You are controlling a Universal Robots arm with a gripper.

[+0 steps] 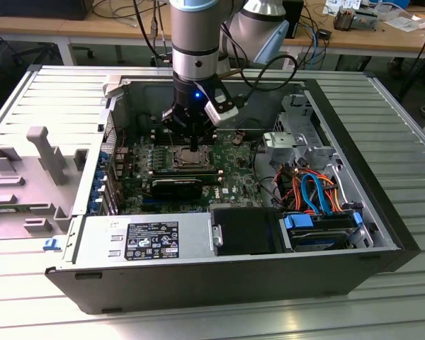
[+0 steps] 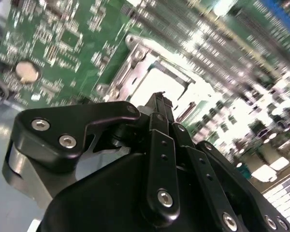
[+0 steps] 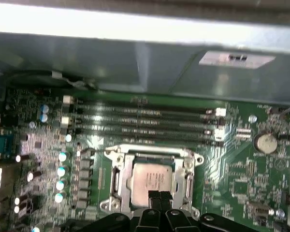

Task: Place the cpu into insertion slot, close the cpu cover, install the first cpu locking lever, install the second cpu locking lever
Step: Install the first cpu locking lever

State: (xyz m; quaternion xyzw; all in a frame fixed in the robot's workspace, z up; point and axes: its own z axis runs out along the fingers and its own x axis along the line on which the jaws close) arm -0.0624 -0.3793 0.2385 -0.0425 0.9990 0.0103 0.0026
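Black gripper (image 3: pixel 157 199) is hovering with fingers pinched together, holding nothing, directly over the dull silver square cpu (image 3: pixel 152 180), which is sitting in the silver-rimmed insertion slot (image 3: pixel 117 180) at lower centre of the first wrist view.

Dull silver metal cpu (image 3: pixel 153 180) (matt)

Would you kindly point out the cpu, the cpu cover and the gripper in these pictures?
cpu (image 3: pixel 152 180): first wrist view, middle of its silver top.
cpu cover (image 3: pixel 117 178): first wrist view, one side bar of the metal frame around the chip.
gripper (image 3: pixel 157 200): first wrist view, between its black fingertips over the chip's edge.
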